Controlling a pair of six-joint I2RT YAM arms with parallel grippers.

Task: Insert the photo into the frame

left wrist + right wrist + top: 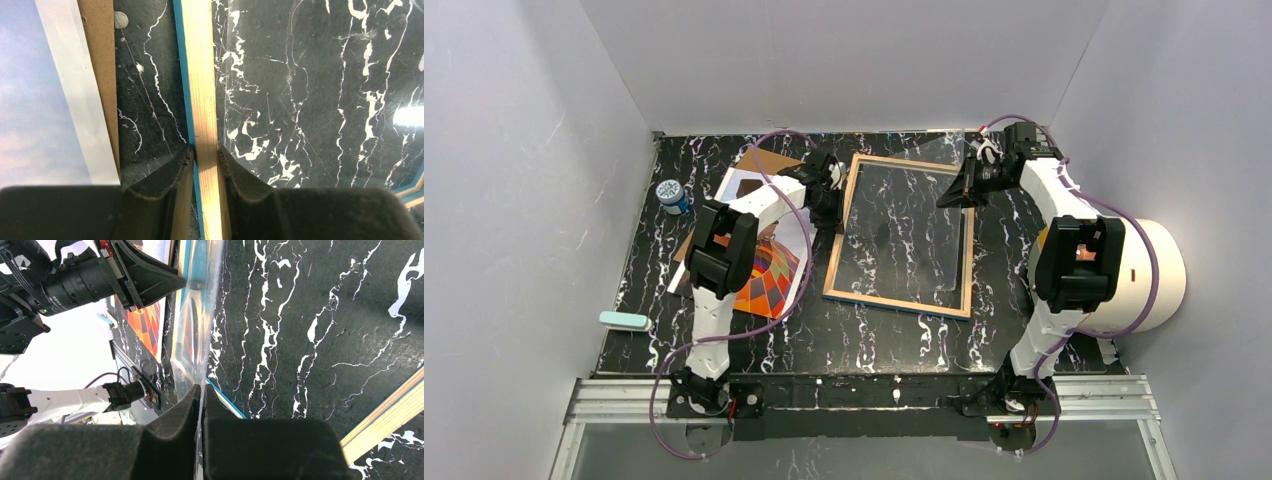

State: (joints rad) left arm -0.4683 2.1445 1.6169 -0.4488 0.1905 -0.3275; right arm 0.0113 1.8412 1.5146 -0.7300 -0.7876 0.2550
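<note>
The left gripper [206, 150] is clamping the wooden left rail of the frame [202, 90], while the right gripper [201, 389] is pinching the edge of the clear pane [195, 335].

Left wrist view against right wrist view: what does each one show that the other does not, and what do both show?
Only left wrist: a close-up of the wooden rail of the frame pinched between the fingers of the left gripper. Only right wrist: the right gripper closed on the edge of a clear pane. Both: the frame, the left gripper, the photo and the marbled table.
</note>
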